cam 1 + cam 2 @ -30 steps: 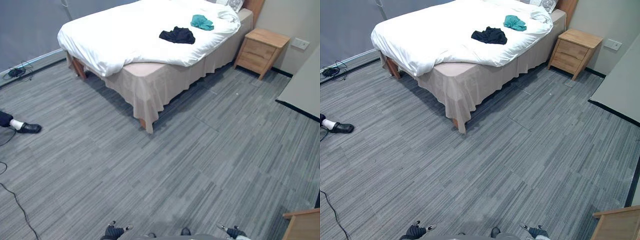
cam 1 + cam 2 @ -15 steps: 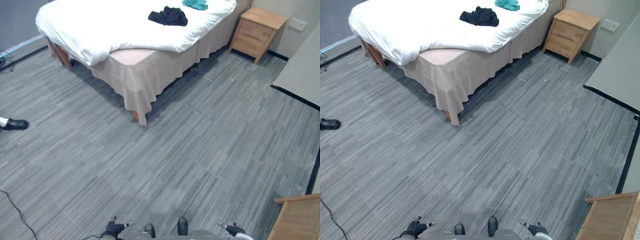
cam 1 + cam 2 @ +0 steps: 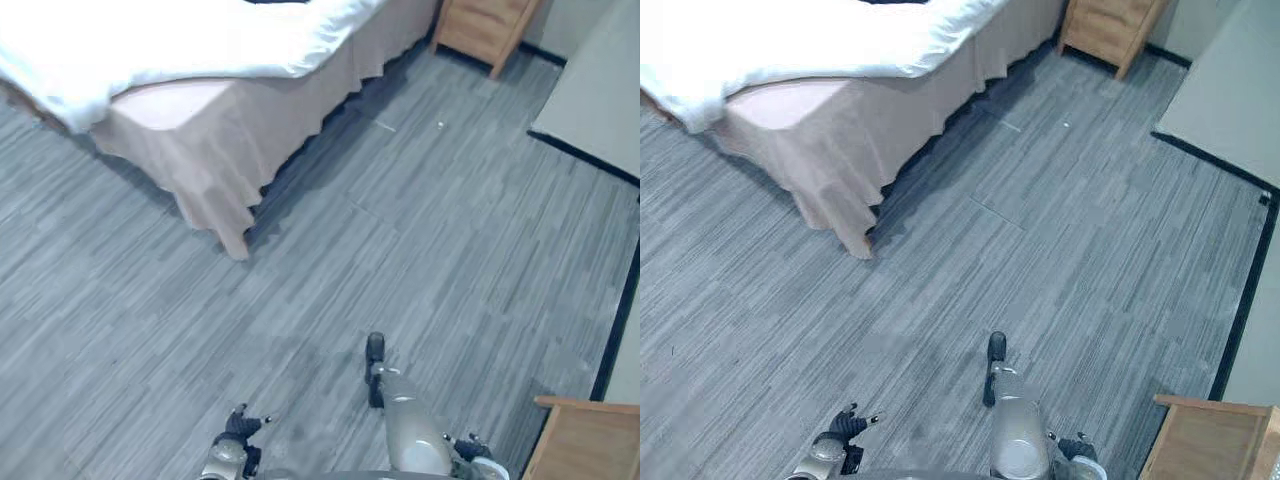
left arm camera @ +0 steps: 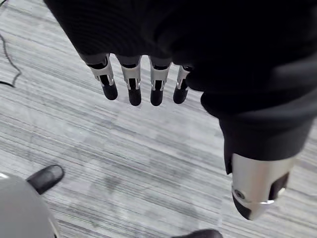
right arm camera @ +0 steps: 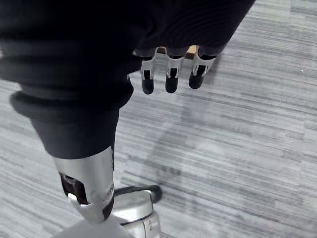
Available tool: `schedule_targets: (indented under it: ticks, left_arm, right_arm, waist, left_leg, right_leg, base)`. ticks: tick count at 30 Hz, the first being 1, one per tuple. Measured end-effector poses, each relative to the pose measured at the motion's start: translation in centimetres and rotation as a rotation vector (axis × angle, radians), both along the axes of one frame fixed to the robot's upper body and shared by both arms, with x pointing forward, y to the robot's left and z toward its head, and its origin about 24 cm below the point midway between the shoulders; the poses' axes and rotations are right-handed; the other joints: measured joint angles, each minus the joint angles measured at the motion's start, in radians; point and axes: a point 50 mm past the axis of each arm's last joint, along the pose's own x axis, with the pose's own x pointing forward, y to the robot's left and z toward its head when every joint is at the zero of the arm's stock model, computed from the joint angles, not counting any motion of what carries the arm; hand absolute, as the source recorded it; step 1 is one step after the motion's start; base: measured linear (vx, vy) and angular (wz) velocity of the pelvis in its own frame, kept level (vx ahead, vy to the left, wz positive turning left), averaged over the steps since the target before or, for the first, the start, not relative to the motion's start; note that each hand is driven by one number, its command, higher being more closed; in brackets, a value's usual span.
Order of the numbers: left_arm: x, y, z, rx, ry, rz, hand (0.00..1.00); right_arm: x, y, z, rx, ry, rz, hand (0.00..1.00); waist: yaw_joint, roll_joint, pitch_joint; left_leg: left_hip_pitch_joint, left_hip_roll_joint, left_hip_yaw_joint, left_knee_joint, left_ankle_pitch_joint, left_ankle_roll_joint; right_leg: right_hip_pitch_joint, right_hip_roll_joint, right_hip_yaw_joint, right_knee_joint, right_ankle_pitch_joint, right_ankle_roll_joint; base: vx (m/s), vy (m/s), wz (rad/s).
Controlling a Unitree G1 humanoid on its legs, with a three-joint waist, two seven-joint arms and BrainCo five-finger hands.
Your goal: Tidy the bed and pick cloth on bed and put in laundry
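**Camera drops and closes on the bed corner**

The whole picture has shifted since a second ago: the camera has moved, not the furniture. The grey floor (image 3: 450,220), streaked in long narrow planks, now takes up most of the head views. The bed (image 3: 160,110) has climbed into the upper left, and its near corner looms larger than before.

The white duvet (image 3: 150,50) lies soft and puffy, its rounded edge lapping over a flat pinkish sheet. Below hangs the beige bed skirt (image 3: 215,170), draping in loose wavy folds to the floor. The boxy pale-wood nightstand (image 3: 485,25) sits just beside the bed. A second wooden piece (image 3: 585,440) pokes in at the lower right.

The left robot hand (image 4: 133,79) hangs released over the floor, silver fingers straight, dark tips down, grasping nothing. The right robot hand (image 5: 171,74) is the same, loose and empty.

The dark cloth (image 3: 895,1) is a mere sliver on the duvet, well apart from both hands.
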Motion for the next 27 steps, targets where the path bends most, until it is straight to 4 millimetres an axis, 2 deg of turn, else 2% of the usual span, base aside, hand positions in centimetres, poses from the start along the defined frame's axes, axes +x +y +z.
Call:
schedule_targets:
  ticks: [1, 2, 3, 4, 6, 7, 8, 9, 10, 11, 12, 13, 14, 15, 16, 17, 18, 19, 20, 21, 23, 24, 25, 26, 27]
  left_arm:
    - [0.9, 0.0, 0.5, -0.006, -0.053, 0.010, 0.00]
    - [1.1, 0.1, 0.7, -0.005, -0.065, 0.015, 0.00]
    - [1.4, 0.2, 0.9, -0.007, -0.086, 0.035, 0.00]
    - [1.7, 0.2, 1.1, -0.016, -0.104, 0.054, 0.00]
    - [2.1, 0.3, 1.4, -0.030, -0.140, 0.090, 0.00]
    - [2.4, 0.5, 1.6, -0.036, -0.158, 0.114, 0.00]
    - [2.4, 0.5, 1.7, -0.038, -0.163, 0.115, 0.00]
    - [2.5, 0.2, 1.7, -0.045, -0.170, 0.118, 0.00]
    - [2.3, -0.1, 1.5, -0.055, -0.160, 0.122, 0.00]
    - [2.2, -0.3, 1.4, -0.061, -0.151, 0.125, 0.00]
    - [1.6, -0.6, 1.0, -0.073, -0.125, 0.135, 0.00]
    - [1.3, -0.7, 0.8, -0.077, -0.111, 0.134, 0.00]
    - [1.1, -0.6, 0.7, -0.075, -0.096, 0.137, 0.00]
    - [0.8, -0.2, 0.7, -0.063, -0.092, 0.140, 0.00]
    - [0.7, -0.1, 0.6, -0.061, -0.087, 0.142, 0.00]
    - [0.4, 0.0, 0.5, -0.058, -0.070, 0.139, 0.00]
    - [0.2, 0.2, 0.3, -0.047, -0.051, 0.122, 0.00]
    - [-0.1, 0.3, 0.2, -0.042, -0.038, 0.114, 0.00]
    - [-0.4, 0.6, 0.1, -0.029, -0.022, 0.100, 0.00]
    - [-0.4, 0.8, 0.1, -0.020, -0.015, 0.098, 0.00]
    - [-0.7, 1.1, 0.0, -0.011, 0.002, 0.100, 0.00]
    - [-1.2, 1.5, -0.1, 0.000, 0.013, 0.097, 0.00]
    - [-1.4, 2.2, 0.0, 0.017, 0.014, 0.097, 0.00]
    - [-1.7, 3.4, 0.2, 0.048, 0.018, 0.099, 0.00]
    - [-1.5, 3.9, 0.3, 0.061, 0.022, 0.108, 0.00]
  right_arm:
    - [0.5, -0.2, 0.2, -0.017, -0.004, 0.041, 0.00]
    - [0.7, -0.2, 0.2, -0.022, -0.006, 0.058, 0.00]
    - [1.1, 0.0, 0.3, -0.030, -0.007, 0.080, 0.00]
    - [1.5, 0.0, 0.4, -0.040, -0.012, 0.094, 0.00]
    - [2.0, -0.1, 0.6, -0.050, -0.020, 0.117, 0.00]
    - [3.4, 0.1, 0.9, -0.052, -0.050, 0.135, 0.00]
    - [3.6, 0.1, 1.0, -0.052, -0.054, 0.138, 0.00]
    - [4.3, 0.2, 1.2, -0.057, -0.069, 0.149, 0.00]
    - [4.5, -0.2, 1.4, -0.083, -0.067, 0.188, 0.00]
    - [4.4, -0.2, 1.3, -0.089, -0.061, 0.207, 0.00]
    - [4.2, -0.1, 1.2, -0.097, -0.050, 0.228, 0.00]
    - [3.7, -0.1, 1.1, -0.097, -0.037, 0.232, 0.00]
    - [3.0, 0.4, 0.7, -0.078, -0.016, 0.224, 0.00]
    - [2.3, 0.5, 0.5, -0.075, 0.004, 0.236, 0.00]
    - [2.3, 0.5, 0.5, -0.077, 0.005, 0.243, 0.00]
    - [2.7, 0.3, 0.6, -0.083, -0.004, 0.258, 0.00]
    - [3.0, 0.5, 0.7, -0.081, -0.017, 0.271, 0.00]
    - [3.1, 0.6, 0.7, -0.079, -0.020, 0.278, 0.00]
    - [3.4, 0.5, 1.0, -0.089, -0.036, 0.282, 0.00]
    - [3.7, 0.5, 1.1, -0.093, -0.048, 0.282, 0.00]
    - [4.1, 0.4, 1.3, -0.096, -0.065, 0.277, 0.00]
    - [4.0, 0.6, 1.2, -0.087, -0.064, 0.271, 0.00]
    - [3.6, 1.1, 0.9, -0.068, -0.053, 0.262, 0.00]
    - [3.0, 2.1, 0.5, -0.032, -0.035, 0.251, 0.00]
    - [3.2, 2.6, 0.3, -0.011, -0.025, 0.252, 0.00]
  waist:
    - [0.022, 0.008, 0.012]
    - [0.028, 0.008, 0.014]
    - [0.037, -0.001, 0.021]
    - [0.046, -0.012, 0.025]
    - [0.064, -0.019, 0.027]
    - [0.077, -0.019, 0.027]
    - [0.083, -0.020, 0.027]
    - [0.092, -0.023, 0.025]
    - [0.091, -0.020, 0.019]
    - [0.090, -0.015, 0.016]
    - [0.091, 0.003, 0.002]
    - [0.087, 0.006, -0.005]
    - [0.077, -0.032, -0.024]
    - [0.084, -0.056, -0.043]
    - [0.086, -0.057, -0.044]
    - [0.083, -0.059, -0.046]
    - [0.078, -0.061, -0.046]
    - [0.072, -0.060, -0.048]
    - [0.057, -0.058, -0.048]
    - [0.057, -0.048, -0.043]
    - [0.056, -0.040, -0.041]
    - [0.056, -0.052, -0.050]
    - [0.058, -0.086, -0.068]
    - [0.060, -0.148, -0.088]
    - [0.085, -0.146, -0.084]
  left_leg:
    - [-0.122, 0.050, 0.001, 0.320, -0.037, 0.016]
    - [-0.160, 0.055, 0.005, 0.398, -0.067, 0.015]
    - [-0.209, 0.052, 0.019, 0.447, -0.114, 0.030]
    - [-0.246, 0.041, 0.045, 0.437, -0.149, 0.046]
    - [-0.320, -0.004, 0.091, 0.318, -0.201, 0.026]
    - [-0.353, -0.053, 0.141, 0.130, -0.232, 0.011]
    - [-0.353, -0.074, 0.170, 0.039, -0.232, 0.010]
    - [-0.348, -0.110, 0.259, -0.149, -0.226, 0.008]
    - [-0.331, -0.130, 0.415, -0.302, -0.202, 0.019]
    - [-0.318, -0.132, 0.510, -0.358, -0.168, 0.041]
    - [-0.294, -0.136, 0.673, -0.429, -0.077, 0.124]
    - [-0.278, -0.157, 0.717, -0.465, -0.106, 0.254]
    - [-0.245, -0.247, 0.694, -0.546, -0.137, 0.305]
    - [-0.221, -0.307, 0.627, -0.625, -0.137, 0.302]
    - [-0.200, -0.324, 0.600, -0.653, -0.136, 0.300]
    - [-0.155, -0.344, 0.535, -0.673, -0.143, 0.271]
    - [-0.115, -0.347, 0.466, -0.660, -0.158, 0.243]
    - [-0.095, -0.344, 0.435, -0.654, -0.166, 0.232]
    - [-0.057, -0.334, 0.373, -0.648, -0.175, 0.215]
    - [-0.024, -0.323, 0.325, -0.650, -0.174, 0.206]
    - [0.012, -0.285, 0.260, -0.648, -0.168, 0.166]
    - [0.026, -0.279, 0.220, -0.656, -0.166, 0.114]
    - [0.039, -0.293, 0.203, -0.674, -0.170, 0.084]
    - [0.051, -0.322, 0.179, -0.694, -0.176, 0.044]
    - [0.081, -0.299, 0.163, -0.720, -0.171, 0.017]
  right_leg:
    - [0.101, 0.047, 0.012, -0.043, -0.015, -0.018]
    - [0.143, 0.057, 0.016, -0.063, -0.022, -0.024]
    - [0.208, 0.067, 0.025, -0.094, -0.034, -0.033]
    - [0.262, 0.068, 0.034, -0.122, -0.052, -0.037]
    - [0.339, 0.060, 0.045, -0.167, -0.072, -0.037]
    - [0.381, 0.044, 0.049, -0.187, -0.079, -0.022]
    - [0.399, 0.036, 0.048, -0.198, -0.082, -0.015]
    - [0.436, 0.019, 0.036, -0.231, -0.093, 0.002]
    - [0.476, 0.009, 0.015, -0.262, -0.111, 0.025]
    - [0.497, 0.010, -0.001, -0.271, -0.124, 0.035]
    - [0.537, 0.025, -0.037, -0.271, -0.162, 0.059]
    - [0.564, 0.032, -0.061, -0.269, -0.181, 0.075]
    - [0.596, 0.002, -0.122, -0.248, -0.205, 0.112]
    - [0.579, -0.032, -0.167, -0.138, -0.219, 0.137]
    - [0.548, -0.050, -0.184, -0.022, -0.224, 0.159]
    - [0.451, -0.112, -0.179, 0.279, -0.213, 0.206]
    - [0.375, -0.160, -0.159, 0.520, -0.214, 0.205]
    - [0.342, -0.172, -0.145, 0.592, -0.218, 0.208]
    - [0.289, -0.206, -0.143, 0.642, -0.228, 0.199]
    - [0.237, -0.233, -0.143, 0.612, -0.248, 0.171]
    - [0.171, -0.218, -0.069, 0.427, -0.258, 0.175]
    - [0.157, -0.200, 0.005, 0.225, -0.215, 0.200]
    - [0.155, -0.198, 0.066, 0.044, -0.106, 0.206]
    - [0.134, -0.205, 0.142, -0.072, 0.112, 0.190]
    - [0.116, -0.182, 0.143, -0.014, 0.056, 0.155]
  base:
    - [0.63, -0.289, -0.39]
    - [0.49, -0.211, -0.42]
    - [0.40, -0.124, -0.17]
    - [0.50, -0.133, -0.12]
    - [0.48, -0.091, -0.07]
    - [0.36, -0.023, -0.11]
    - [0.57, 0.020, -0.14]
    - [0.60, 0.064, 0.07]
    - [0.63, 0.078, 0.24]
    - [0.58, 0.096, 0.60]
    - [0.49, 0.091, 0.74]
    - [0.63, 0.137, 1.39]
    - [0.62, 0.148, 1.77]
    - [0.61, 0.153, 1.77]
    - [0.58, 0.157, 1.50]
    - [0.58, 0.110, 1.45]
    - [0.58, 0.067, 1.53]
    - [0.69, -0.060, 1.73]
    - [0.56, -0.104, 1.68]
    - [0.72, -0.267, 1.89]
    - [0.45, -0.308, 1.42]
    - [0.32, -0.317, 1.30]
    - [0.48, -0.510, 1.42]
    - [0.38, -0.499, 0.86]
    - [0.34, -0.489, 0.45]
